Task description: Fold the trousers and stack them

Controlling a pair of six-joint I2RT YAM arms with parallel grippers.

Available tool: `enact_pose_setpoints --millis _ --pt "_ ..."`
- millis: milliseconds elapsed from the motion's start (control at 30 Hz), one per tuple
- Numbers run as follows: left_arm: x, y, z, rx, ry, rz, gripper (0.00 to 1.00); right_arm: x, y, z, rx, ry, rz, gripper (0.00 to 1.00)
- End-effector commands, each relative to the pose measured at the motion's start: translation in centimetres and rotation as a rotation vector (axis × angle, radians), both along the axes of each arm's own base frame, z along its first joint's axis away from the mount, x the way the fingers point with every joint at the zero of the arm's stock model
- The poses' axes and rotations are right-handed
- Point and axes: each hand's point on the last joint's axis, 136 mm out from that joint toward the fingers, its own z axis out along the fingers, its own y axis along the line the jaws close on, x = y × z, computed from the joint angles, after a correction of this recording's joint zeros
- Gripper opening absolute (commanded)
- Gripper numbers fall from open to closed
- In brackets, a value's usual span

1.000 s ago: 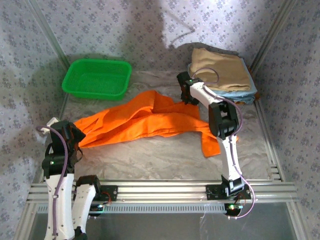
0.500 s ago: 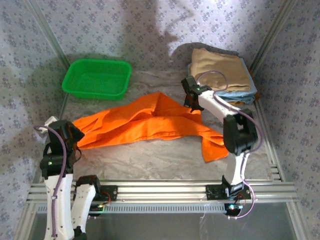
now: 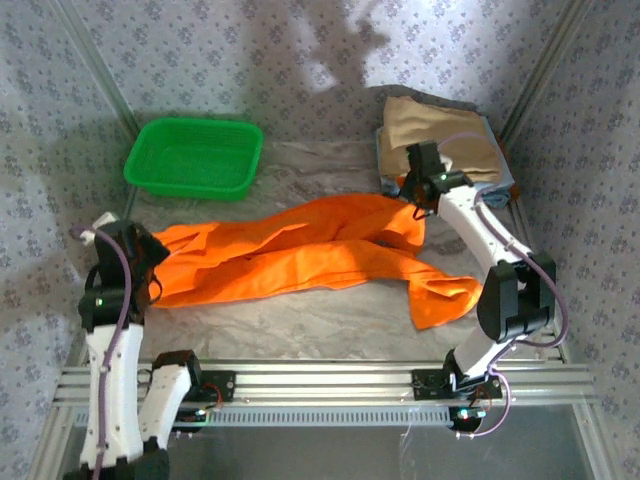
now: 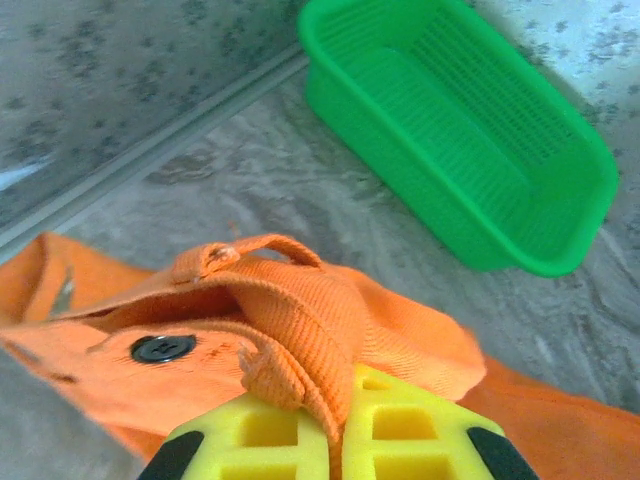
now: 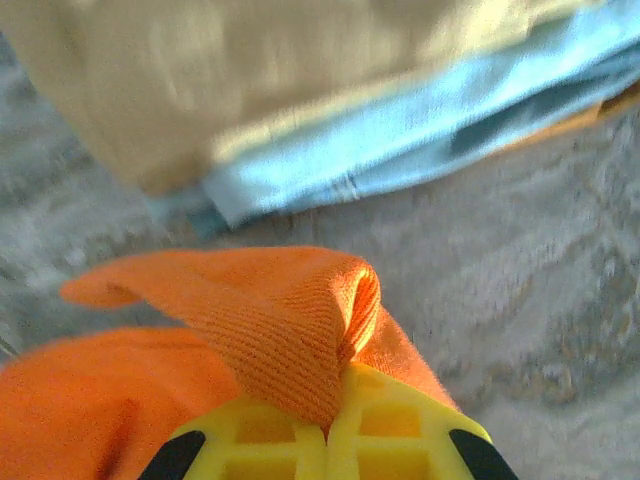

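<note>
Trousers, one orange pair, lie across the middle of the worktop. Left fingers pinch them by the left edge, right fingers near the back right corner. One green basket sits back left.

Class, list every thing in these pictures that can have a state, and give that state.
Trousers: unfolded, spread across the table, pinched in two places.
Left fingers: shut on the trousers' waistband.
Right fingers: shut on a fold of the trousers.
Green basket: upright, empty.
Tan garment: folded, lying on the light blue garments.
Light blue garments: folded, under the tan garment.
</note>
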Motion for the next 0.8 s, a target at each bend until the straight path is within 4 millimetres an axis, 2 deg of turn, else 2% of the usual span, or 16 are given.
enact_pose_setpoints --millis 0,100,200,300,333,400,467,567,600,633,700,733,767 --pt "5.6 -1.2 6.9 0.004 -0.238 -0.11 0.0 3.9 -0.8 7.1 0.049 -0.173 0.035 0.0" --pt "8.6 -1.7 10.7 0.016 -0.324 -0.167 0.0 5.4 -2.2 12.6 0.083 -0.288 0.017 0.0" --pt "9.9 -2.0 14.6 0.052 -0.415 -0.204 0.0 4.9 -4.0 17.4 0.11 -0.385 -0.008 0.0" --pt "8.5 -2.1 18.2 0.112 -0.555 -0.227 0.0 1.9 -5.6 20.4 0.151 -0.486 -0.029 0.0" --pt "7.5 -1.9 18.6 0.129 -0.585 -0.22 0.0 0.3 -5.9 20.7 0.172 -0.528 -0.035 0.0" --pt "5.3 -1.3 17.7 0.143 -0.623 -0.19 0.0 -3.3 -6.3 20.4 0.199 -0.59 -0.036 0.0" --pt "2.9 -0.5 15.2 0.137 -0.636 -0.129 0.0 -7.6 -6.4 18.3 0.23 -0.628 -0.057 0.0" --pt "-1.3 1.5 9.8 0.09 -0.585 0.043 0.0 -13.1 -6.1 11.0 0.287 -0.59 -0.08 0.03" --pt "-2.7 2.1 7.6 0.062 -0.55 0.105 0.06 -14.6 -6.0 8.1 0.303 -0.56 -0.091 0.09" --pt "-4.0 2.7 5.2 0.028 -0.512 0.173 0.26 -16.0 -6.1 5.1 0.31 -0.532 -0.109 0.17" --pt "-5.8 3.1 1.4 -0.029 -0.473 0.244 0.75 -18.2 -6.5 0.5 0.311 -0.475 -0.149 0.36" --pt "-6.7 3.2 -0.2 -0.057 -0.462 0.276 0.87 -19.4 -6.9 -1.3 0.311 -0.451 -0.185 0.46" --pt "-7.7 3.5 -1.3 -0.077 -0.463 0.318 0.92 -20.2 -7.1 -2.3 0.319 -0.449 -0.205 0.54"
